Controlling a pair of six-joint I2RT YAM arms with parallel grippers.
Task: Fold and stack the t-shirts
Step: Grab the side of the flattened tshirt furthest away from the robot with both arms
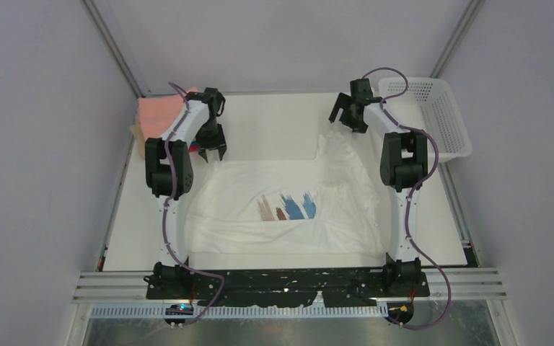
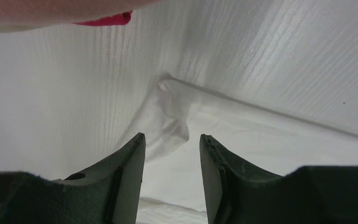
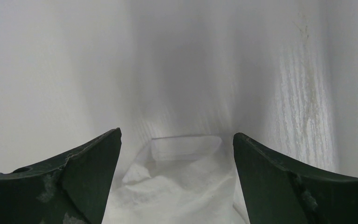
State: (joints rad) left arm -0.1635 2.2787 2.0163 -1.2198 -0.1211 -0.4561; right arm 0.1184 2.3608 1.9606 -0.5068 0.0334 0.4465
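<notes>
1. Top view: a white t-shirt lies spread on the surface, left of the basket.
2. Left wrist: the left jaws, apart and holding nothing, frame the corner farthest from the basket. They should lower squarely before pinching.
3. Right wrist: the right jaws, wide apart, hover above the basket-side corner. They should descend first.

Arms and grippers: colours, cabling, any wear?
The left arm and right arm have white links and black joints, each trailing a purple cable. The left gripper and right gripper are black, two-fingered; the right one's fingers show pale scuffs.
</notes>
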